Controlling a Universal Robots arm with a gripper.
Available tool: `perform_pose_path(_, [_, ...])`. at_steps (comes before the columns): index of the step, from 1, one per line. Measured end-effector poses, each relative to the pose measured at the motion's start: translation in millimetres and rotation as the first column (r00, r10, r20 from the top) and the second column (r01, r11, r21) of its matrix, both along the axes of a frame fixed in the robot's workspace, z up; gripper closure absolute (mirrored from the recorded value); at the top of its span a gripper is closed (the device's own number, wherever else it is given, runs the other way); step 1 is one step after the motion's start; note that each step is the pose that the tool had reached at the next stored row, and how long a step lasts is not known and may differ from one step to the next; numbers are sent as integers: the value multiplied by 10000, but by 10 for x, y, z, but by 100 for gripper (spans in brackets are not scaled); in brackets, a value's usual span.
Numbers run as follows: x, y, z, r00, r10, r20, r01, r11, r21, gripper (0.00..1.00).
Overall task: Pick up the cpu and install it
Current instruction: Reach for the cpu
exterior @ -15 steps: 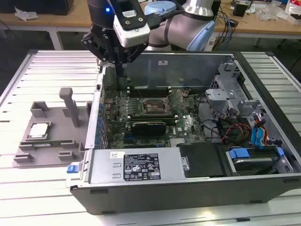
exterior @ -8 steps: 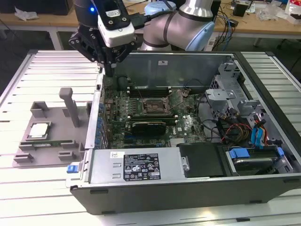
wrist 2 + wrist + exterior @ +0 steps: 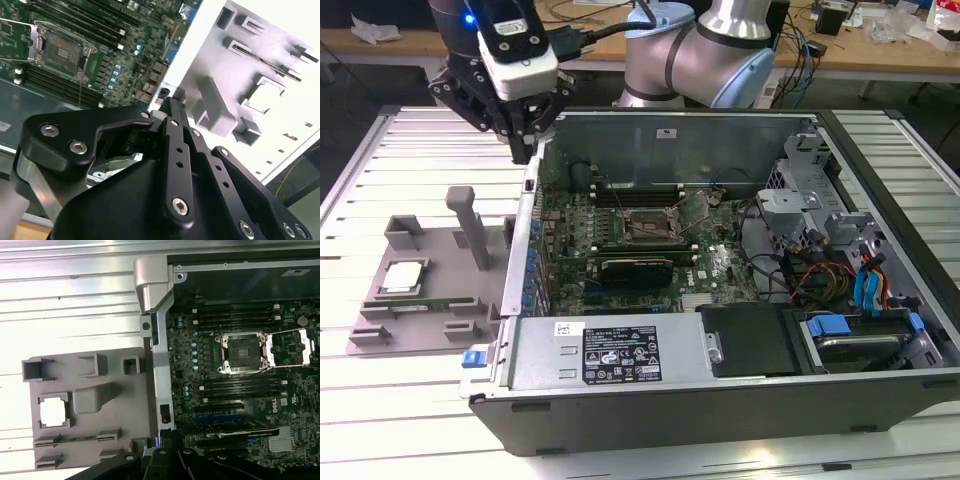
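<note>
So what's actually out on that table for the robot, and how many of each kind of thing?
cpu: 1
grey tray holding it: 1
open computer case: 1
empty socket on its board: 1
claw, up by the case's edge: 1
Total: 5

You have a pale metal table (image 3: 390, 150) under the work, built of long parallel slats, and the first wrist view shows the same slats. Behind it a wooden bench (image 3: 910, 62) runs across the back, strewn with cables (image 3: 807, 45) and what may be crumpled paper (image 3: 368, 30). The light is bright and glares white off the slats along the exterior view's lower edge.
</note>
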State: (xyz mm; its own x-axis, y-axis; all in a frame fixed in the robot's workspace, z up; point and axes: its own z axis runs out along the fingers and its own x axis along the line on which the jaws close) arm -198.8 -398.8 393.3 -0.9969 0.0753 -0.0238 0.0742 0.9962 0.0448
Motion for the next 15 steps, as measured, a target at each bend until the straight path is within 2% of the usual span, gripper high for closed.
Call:
perform_pose_path(2, [-85, 0, 0, 10000, 1, 3, -1, 10000, 1, 89])
perform_pose_path(3, [-158, 0, 0, 10000, -1, 4, 1, 10000, 0, 89])
perform_pose_path(5, [-212, 0, 0, 10000, 0, 4, 0, 10000, 0, 89])
perform_pose_path(8, [-414, 0, 0, 10000, 0, 7, 0, 10000, 0, 89])
perform_pose_path(10, [-508, 0, 0, 10000, 1, 8, -1, 10000, 0, 89])
perform_pose_path(12, [-559, 0, 0, 10000, 0, 9, 0, 10000, -1, 89])
perform_pose_path(14, [-709, 0, 0, 10000, 1, 12, -1, 10000, 0, 89])
perform_pose_path(15, [-742, 0, 0, 10000, 0, 12, 0, 10000, 0, 89])
